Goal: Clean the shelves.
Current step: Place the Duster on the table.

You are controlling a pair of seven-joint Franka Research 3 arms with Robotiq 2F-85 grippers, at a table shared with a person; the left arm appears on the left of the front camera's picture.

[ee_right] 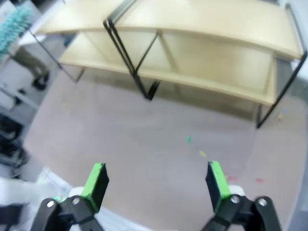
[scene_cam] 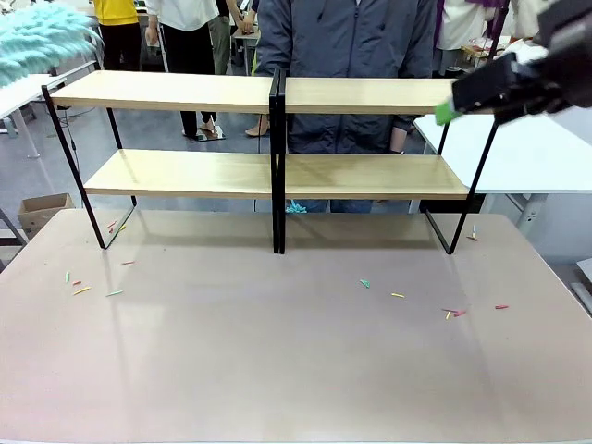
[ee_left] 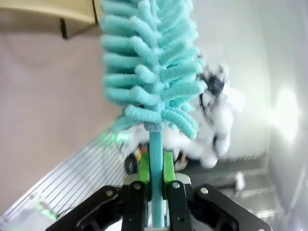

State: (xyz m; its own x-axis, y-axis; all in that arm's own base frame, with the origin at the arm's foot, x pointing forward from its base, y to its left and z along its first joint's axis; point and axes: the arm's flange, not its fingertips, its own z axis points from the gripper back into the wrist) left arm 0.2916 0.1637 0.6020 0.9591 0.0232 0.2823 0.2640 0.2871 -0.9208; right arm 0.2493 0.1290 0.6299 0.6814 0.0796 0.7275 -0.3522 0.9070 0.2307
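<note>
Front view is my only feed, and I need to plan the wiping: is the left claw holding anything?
Observer: Yes. The left claw is shut on the thin handle of a teal duster.
Operator: And the right claw?
Observer: The right claw is open, with nothing between its green pads.
Operator: Where does it point?
Observer: Down at the table, in front of the shelves.
</note>
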